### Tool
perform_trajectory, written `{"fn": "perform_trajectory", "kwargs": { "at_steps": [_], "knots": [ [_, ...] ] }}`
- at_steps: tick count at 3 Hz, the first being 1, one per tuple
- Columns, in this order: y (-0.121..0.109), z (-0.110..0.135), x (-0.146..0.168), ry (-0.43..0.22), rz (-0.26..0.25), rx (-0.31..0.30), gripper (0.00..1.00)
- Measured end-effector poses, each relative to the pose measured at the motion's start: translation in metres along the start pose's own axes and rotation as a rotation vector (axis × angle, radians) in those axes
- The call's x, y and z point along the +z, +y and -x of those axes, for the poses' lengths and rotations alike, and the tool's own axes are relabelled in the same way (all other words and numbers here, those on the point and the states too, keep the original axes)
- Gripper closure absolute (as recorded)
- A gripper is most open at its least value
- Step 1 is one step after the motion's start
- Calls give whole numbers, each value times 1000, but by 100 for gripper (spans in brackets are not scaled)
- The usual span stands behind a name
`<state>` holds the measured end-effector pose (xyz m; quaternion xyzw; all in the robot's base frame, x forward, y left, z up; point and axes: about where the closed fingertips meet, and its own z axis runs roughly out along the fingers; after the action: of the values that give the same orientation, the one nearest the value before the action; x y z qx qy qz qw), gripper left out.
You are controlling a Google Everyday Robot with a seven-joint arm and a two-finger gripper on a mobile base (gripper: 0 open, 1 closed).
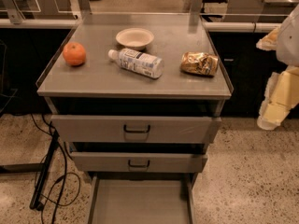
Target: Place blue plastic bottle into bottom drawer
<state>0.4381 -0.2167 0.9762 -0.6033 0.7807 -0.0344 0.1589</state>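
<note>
Bottom drawer (140, 202): pulled out furthest, nearest the camera, its flat grey floor bare and open from above.
Upper drawer fronts: two (93, 127) (98, 162), standing a little out above it, so a drop is likely best made toward the near end.
Blue plastic bottle (138, 63): lying on its side mid-desk (98, 80), white cap pointing back-left, just in front of the bowl (134, 37), between the orange (74, 53) and the foil snack bag (199, 63), touching none.
Handling: probably light, thin-walled and springy, smooth and round, so apt to roll or slip.
Hold: across the labelled middle, squeezing gently, not at the tapering cap end.
Gripper (273, 111): at the right edge, beside the desk, well apart from the bottle; fully open.
</note>
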Motion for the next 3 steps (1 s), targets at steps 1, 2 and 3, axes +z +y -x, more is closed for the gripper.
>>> {"fn": "perform_trajectory", "kwargs": {
  "at_steps": [1, 2, 3],
  "knots": [
    [0, 0, 0, 0, 0, 0, 0],
    [10, 8, 7, -23, 2, -23, 0],
    [4, 29, 13, -36, -8, -76, 0]
  ]
}}
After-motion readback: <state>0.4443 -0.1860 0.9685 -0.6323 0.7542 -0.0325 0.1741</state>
